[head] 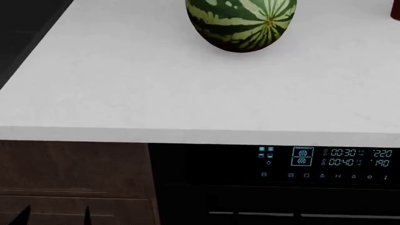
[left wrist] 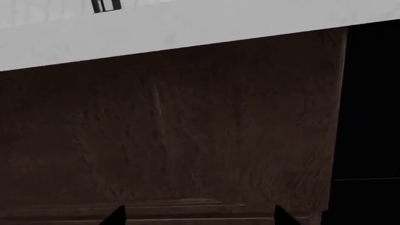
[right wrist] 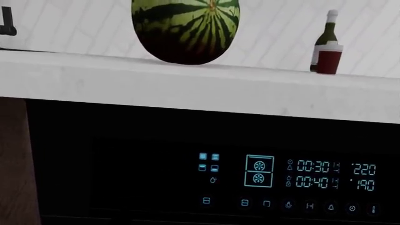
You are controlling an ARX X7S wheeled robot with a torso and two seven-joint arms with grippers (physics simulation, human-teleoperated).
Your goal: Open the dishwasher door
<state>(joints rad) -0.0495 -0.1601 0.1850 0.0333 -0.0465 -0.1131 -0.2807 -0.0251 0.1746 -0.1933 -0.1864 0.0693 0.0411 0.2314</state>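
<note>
Below white countertop: dishwasher door closed; left pincer spread open, empty; right pincer unseen.

A striped green watermelon is seen resting on the white countertop, toward its back edge. In the right wrist view the watermelon is shown against a white tiled wall, and a dark green bottle is placed well to one side of it, with a dark red cup just in front of the bottle. A dark brown wooden cabinet front is set under the countertop; its grained surface fills most of the left wrist view.
</note>
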